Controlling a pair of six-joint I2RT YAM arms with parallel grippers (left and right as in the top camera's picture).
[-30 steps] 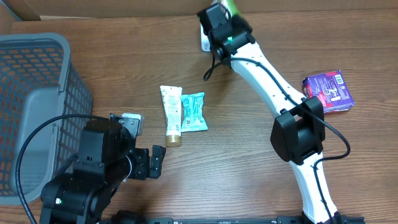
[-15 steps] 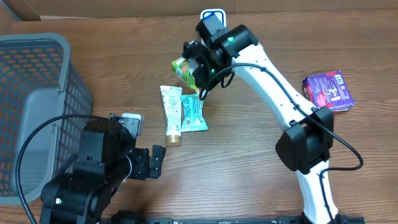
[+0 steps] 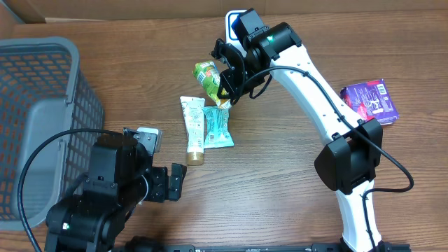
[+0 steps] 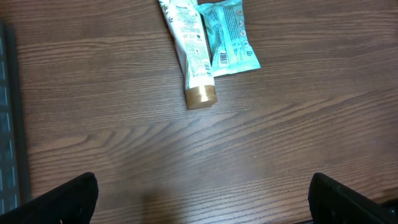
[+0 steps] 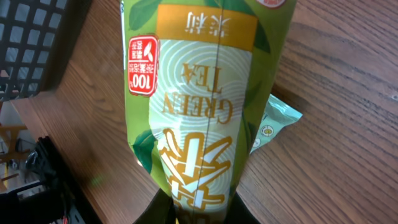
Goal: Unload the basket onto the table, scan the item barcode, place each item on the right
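Green tea packet (image 3: 206, 73), pinched between right fingers (image 3: 228, 88), aloft at 12 o'clock from gold-capped tube (image 3: 192, 126) and teal sachet (image 3: 218, 126) lying side by side mid-counter (image 3: 280, 196). Left fingers (image 4: 68, 199) spread wide, empty, at 7 o'clock.

White arm (image 3: 308, 87), black joints, cable.

Left arm (image 3: 105, 192) folded low at front-left, end effector (image 4: 203, 183) wide open, holding nothing. Right arm (image 3: 315, 94) stretched forward and leftward, end effector (image 3: 225, 78) clamped on green tea packet (image 5: 199, 124).
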